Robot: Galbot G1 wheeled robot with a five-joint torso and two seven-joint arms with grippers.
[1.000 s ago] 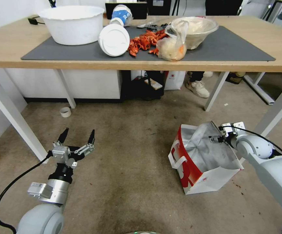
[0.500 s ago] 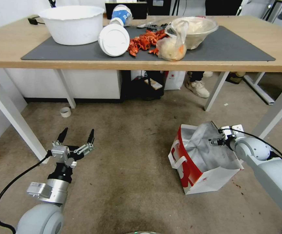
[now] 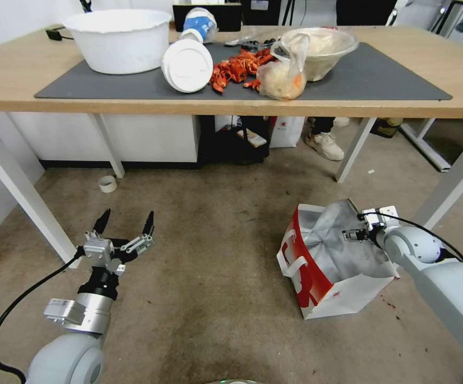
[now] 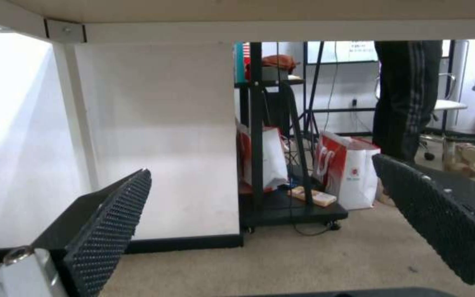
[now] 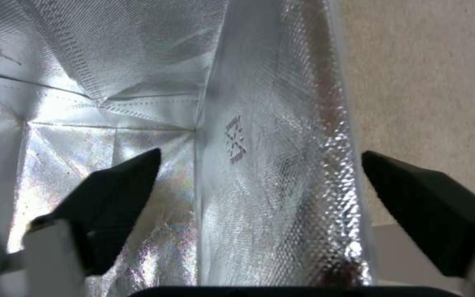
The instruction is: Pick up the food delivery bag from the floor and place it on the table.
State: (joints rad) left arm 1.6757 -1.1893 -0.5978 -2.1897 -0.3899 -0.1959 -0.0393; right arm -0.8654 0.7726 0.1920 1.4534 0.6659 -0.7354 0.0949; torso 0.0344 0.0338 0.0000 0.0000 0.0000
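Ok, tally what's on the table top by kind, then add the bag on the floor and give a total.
White tub: 1
Lidded white cups lying on their sides: 2
Clear bowl: 1
Knotted clear plastic bag: 1
Pile of orange-red pieces: 1
Food delivery bag on the floor: 1
Total: 7

Bright, even indoor light — foil lining (image 5: 281,173) glares; head view bends at edges.
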